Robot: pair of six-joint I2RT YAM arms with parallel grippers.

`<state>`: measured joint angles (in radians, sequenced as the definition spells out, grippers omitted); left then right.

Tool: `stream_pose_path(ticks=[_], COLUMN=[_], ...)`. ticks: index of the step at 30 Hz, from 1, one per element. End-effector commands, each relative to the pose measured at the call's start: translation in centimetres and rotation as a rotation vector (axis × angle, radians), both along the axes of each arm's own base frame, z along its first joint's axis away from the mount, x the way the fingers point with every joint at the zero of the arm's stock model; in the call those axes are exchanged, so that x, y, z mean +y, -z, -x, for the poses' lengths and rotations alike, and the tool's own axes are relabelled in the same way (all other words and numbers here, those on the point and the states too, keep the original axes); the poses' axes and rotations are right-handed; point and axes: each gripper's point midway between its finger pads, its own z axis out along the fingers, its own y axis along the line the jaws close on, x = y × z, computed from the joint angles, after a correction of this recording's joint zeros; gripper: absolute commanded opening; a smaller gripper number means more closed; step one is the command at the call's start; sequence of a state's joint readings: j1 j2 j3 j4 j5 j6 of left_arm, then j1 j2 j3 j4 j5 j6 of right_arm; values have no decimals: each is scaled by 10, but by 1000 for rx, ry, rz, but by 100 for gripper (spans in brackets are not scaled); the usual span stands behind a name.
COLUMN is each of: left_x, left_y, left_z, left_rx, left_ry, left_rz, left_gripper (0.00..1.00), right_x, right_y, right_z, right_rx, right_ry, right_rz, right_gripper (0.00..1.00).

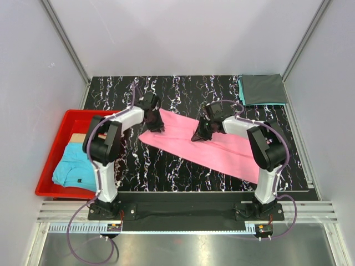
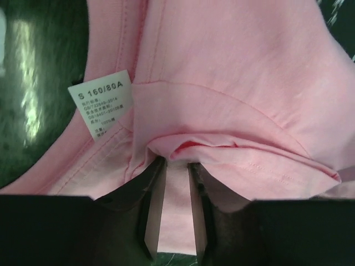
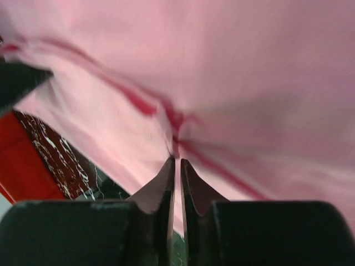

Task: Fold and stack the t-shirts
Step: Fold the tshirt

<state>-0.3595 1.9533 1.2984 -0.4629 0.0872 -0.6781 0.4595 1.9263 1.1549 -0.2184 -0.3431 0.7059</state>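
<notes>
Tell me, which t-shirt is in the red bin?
The light blue t-shirt; the pink t-shirt lies on the table, the dark grey t-shirt folded at its far corner.

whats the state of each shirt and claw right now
pink shirt: lying in a long strip on the table
grey shirt: folded, on top of teal shirt
teal shirt: under grey shirt, only its edge showing
blue shirt: crumpled in red bin
left claw: part open on pink shirt
right claw: shut on pink shirt

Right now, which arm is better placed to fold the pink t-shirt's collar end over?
Left, probably: the left gripper is part open on the bright pink cloth t-shirt at its labelled collar, while the right gripper grips it mid-length.
</notes>
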Motion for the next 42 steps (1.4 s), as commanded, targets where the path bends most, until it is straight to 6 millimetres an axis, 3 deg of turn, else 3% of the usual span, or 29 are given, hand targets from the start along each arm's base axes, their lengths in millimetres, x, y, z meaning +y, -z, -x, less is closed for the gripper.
stream_pose_path(ticks=[1, 2, 3, 4, 5, 6, 8, 10, 11, 12, 13, 14, 16, 18, 19, 20, 21, 22, 23, 26, 29, 31, 32, 33, 36, 40, 42], left_x=[17, 16, 6, -4, -2, -13, -30, -50, -54, -54, -53, -55, -56, -64, -70, -86, -94, -115, -123, -156, -185, -198, -205, -206, -201, -171, -155], left_y=[25, 34, 12, 2, 16, -21, -36, -80, -106, -118, -104, -142, -155, -156, -170, -154, -154, -158, -144, -129, -100, -91, -77, -61, -40, -4, 7], left_z=[-30, -42, -75, -94, -110, -151, -180, -198, -197, -194, -182, -172, -156, -121, -107, -85, -74, -54, -38, -8, 10, 15, 21, 25, 31, 44, 41], left_rx=[13, 23, -51, -86, -78, -191, -244, -348, -395, -414, -392, -463, -505, -485, -500, -446, -432, -425, -391, -358, -280, -247, -211, -168, -120, -22, -3], left_ry=[-5, -4, 3, 34, 32, 36, 70, 121, 142, 140, 117, 128, 120, 138, 148, 179, 202, 250, 266, 322, 358, 362, 370, 366, 348, 305, 282], left_rz=[-93, -84, -45, 2, 23, 80, 239, 376, 405, 410, 421, 446, 462, 464, 475, 475, 478, 490, 484, 475, 463, 462, 444, 396, 309, 156, 88], left_gripper=[31, 31, 32, 35, 35, 36, 38, 43, 46, 48, 48, 48, 49, 48, 46, 44, 41, 39, 38, 33, 28, 27, 26, 25, 25, 26, 26], right_x=[7, 7, 5, 2, 0, -3, -9, -15, -18, -23, -27, -30, -38, -44, -49, -53, -58, -64, -69, -80, -85, -88, -89, -91, -93, -92, -89], right_y=[-72, -90, -109, -120, -133, -149, -165, -182, -191, -203, -208, -214, -234, -253, -257, -259, -266, -269, -268, -278, -292, -292, -292, -294, -294, -289, -287], right_z=[-16, -20, -16, -17, -18, -13, -14, -8, -8, -3, -2, 1, 8, 17, 20, 24, 29, 30, 34, 45, 58, 62, 64, 67, 68, 67, 65], right_rx=[-145, -178, -199, -221, -243, -263, -291, -319, -338, -360, -377, -387, -434, -472, -485, -486, -513, -526, -519, -541, -578, -580, -577, -584, -589, -576, -573], right_ry=[-29, -29, -29, -27, -23, -18, -2, -3, 4, 9, 19, 27, 50, 62, 72, 78, 81, 99, 101, 114, 121, 133, 137, 141, 148, 145, 141], right_rz=[-59, -69, -74, -70, -71, -76, -80, -74, -72, -69, -58, -57, -63, -73, -65, -56, -49, -28, -12, 0, -31, -31, -32, -32, -27, -29, -35], right_gripper=[16, 17, 19, 20, 21, 23, 23, 24, 24, 24, 24, 25, 25, 26, 26, 26, 26, 26, 26, 25, 25, 24, 23, 23, 23, 23, 23])
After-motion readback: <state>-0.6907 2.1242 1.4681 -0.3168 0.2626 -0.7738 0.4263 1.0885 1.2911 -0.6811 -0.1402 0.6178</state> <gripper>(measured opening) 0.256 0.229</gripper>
